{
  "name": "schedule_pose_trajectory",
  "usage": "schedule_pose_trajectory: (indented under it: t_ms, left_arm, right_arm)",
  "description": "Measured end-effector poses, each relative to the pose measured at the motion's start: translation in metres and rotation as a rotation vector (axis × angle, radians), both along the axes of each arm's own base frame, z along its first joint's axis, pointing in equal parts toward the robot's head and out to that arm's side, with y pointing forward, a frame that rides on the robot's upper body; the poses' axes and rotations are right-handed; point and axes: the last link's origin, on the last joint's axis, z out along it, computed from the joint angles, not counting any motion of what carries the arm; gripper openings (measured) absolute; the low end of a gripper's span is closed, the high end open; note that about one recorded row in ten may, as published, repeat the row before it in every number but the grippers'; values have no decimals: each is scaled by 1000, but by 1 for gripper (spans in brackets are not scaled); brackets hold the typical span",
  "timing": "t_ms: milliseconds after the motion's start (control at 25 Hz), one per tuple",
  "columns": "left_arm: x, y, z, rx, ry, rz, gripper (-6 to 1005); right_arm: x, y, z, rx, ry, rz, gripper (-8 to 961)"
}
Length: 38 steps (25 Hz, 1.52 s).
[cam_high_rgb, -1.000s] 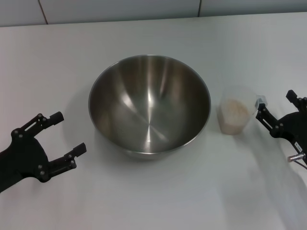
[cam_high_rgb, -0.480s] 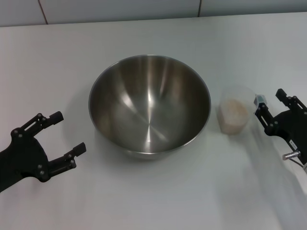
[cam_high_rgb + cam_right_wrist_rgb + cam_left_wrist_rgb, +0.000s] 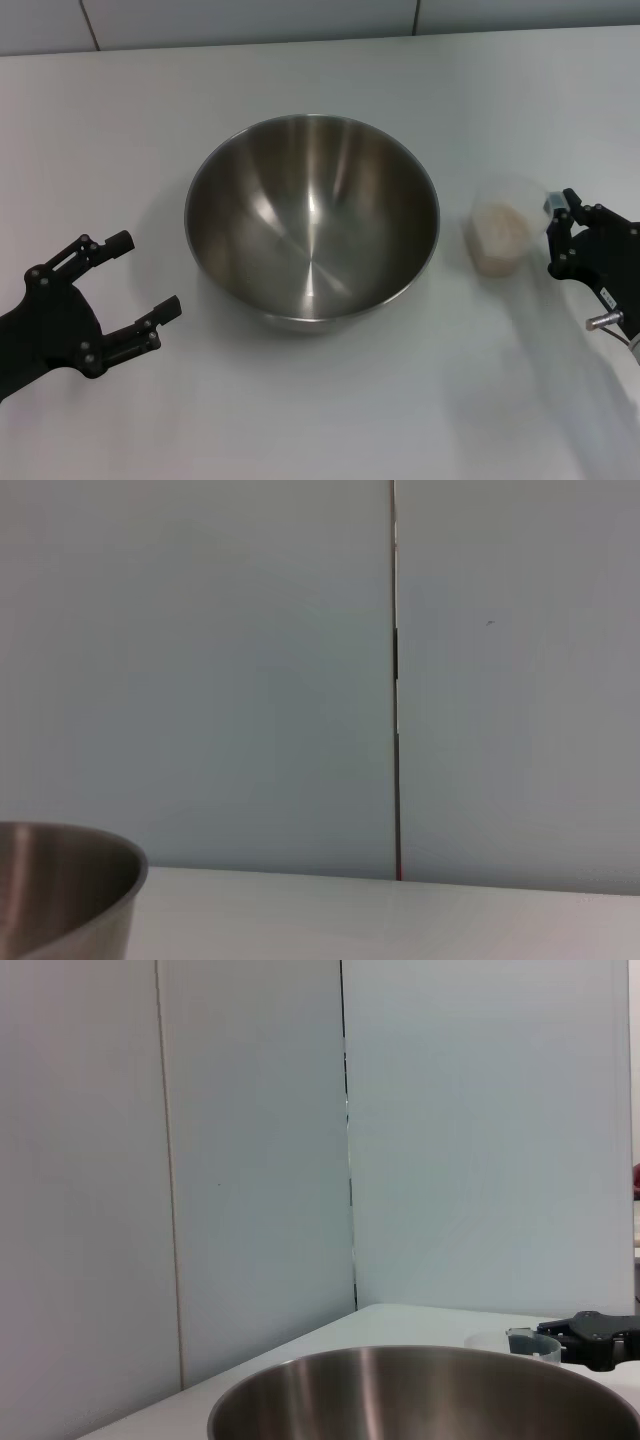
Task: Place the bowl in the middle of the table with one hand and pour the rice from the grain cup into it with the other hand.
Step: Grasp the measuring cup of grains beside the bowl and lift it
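The steel bowl (image 3: 312,220) stands empty in the middle of the white table (image 3: 330,410). The clear grain cup (image 3: 498,236), holding pale rice (image 3: 497,228), stands just right of the bowl. My right gripper (image 3: 560,232) is at the cup's right side, its fingers closed in around the cup's handle tab (image 3: 553,205). My left gripper (image 3: 148,272) is open and empty, left of the bowl and apart from it. The left wrist view shows the bowl's rim (image 3: 420,1385), the cup's rim (image 3: 505,1341) and the right gripper (image 3: 597,1338) beyond it. The right wrist view shows the bowl's edge (image 3: 60,885).
A grey panelled wall (image 3: 250,20) runs along the table's far edge. Bare tabletop lies in front of the bowl and behind it.
My right gripper has moved left to the cup and its fingers have drawn together on the handle. The cup has shifted slightly to the right. The left arm has not moved.
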Motion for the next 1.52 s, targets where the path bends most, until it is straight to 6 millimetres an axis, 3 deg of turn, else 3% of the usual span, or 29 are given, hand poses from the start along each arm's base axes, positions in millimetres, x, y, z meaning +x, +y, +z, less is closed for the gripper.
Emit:
schedule_pose_trajectory:
  t_ms: [160,360,680,1120,1520]
  left_arm:
    - [0,0,0,0,1,1,870]
    - [0,0,-1,0,0,2,870]
    - [0,0,-1,-3,1,2,870]
    - [-2,-6,-2,-15,1,4,870]
    - [-3,-8,-1,-18,0,4,870]
  right_arm:
    - [0,0,1,7,4,-3,118]
    - [-1,1,1,10,6,-1,51]
    - [-5,3,6,49,30,16,52]
    - [-25,15,52,295,72,181,53]
    - [-38,35,54,281,87,239,52]
